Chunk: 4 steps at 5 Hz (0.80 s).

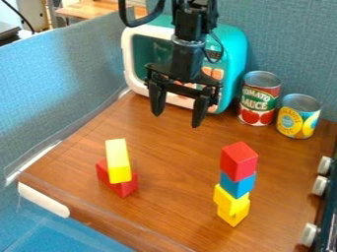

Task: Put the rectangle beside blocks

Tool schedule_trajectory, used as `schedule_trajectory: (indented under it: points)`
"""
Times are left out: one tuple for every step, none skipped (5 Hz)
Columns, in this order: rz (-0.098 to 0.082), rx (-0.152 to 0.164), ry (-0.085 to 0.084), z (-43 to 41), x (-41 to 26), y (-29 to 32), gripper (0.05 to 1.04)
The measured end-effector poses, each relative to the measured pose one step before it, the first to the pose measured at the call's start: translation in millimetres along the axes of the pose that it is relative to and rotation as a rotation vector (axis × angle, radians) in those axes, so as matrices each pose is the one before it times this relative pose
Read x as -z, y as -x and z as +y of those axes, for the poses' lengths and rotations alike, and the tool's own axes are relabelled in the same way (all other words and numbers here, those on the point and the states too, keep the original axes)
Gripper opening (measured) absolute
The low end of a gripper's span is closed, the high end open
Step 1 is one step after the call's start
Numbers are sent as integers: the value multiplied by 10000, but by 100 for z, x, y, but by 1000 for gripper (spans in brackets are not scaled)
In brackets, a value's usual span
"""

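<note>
Jaws hang spread above the surface [171,162]; too low a grip on the yellow bar [117,160] could drag the red block [125,189] beneath.

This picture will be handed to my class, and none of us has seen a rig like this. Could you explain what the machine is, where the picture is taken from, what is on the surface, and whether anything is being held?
The machine is a black robot arm, coming in from the top edge. Its jaws stand open above the wooden surface and hold nothing.

There is one picture, from a fixed camera looking down at a slant.

On the left of the picture, a yellow rectangular block lies on top of a red shape. Toward the right stands a block stack: red on top, blue under it, yellow at the bottom. Farther back are a teal and white toy oven, a red-labelled can and a yellow-labelled can.
</note>
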State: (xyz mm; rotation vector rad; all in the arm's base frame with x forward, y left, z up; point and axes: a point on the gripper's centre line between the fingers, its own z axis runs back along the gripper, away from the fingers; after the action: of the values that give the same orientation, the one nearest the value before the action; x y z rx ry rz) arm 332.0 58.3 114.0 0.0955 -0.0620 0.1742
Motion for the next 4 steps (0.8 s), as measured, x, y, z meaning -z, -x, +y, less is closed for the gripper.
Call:
schedule_trajectory:
  points:
    - [444,-26,-5,-119,1281,545,1000]
    - [554,-960,6,2134,623,2402,1000]
    - [-111,-343,220,1128,-170,165,1000]
    - [193,-466,2,1080,23,276,1000]
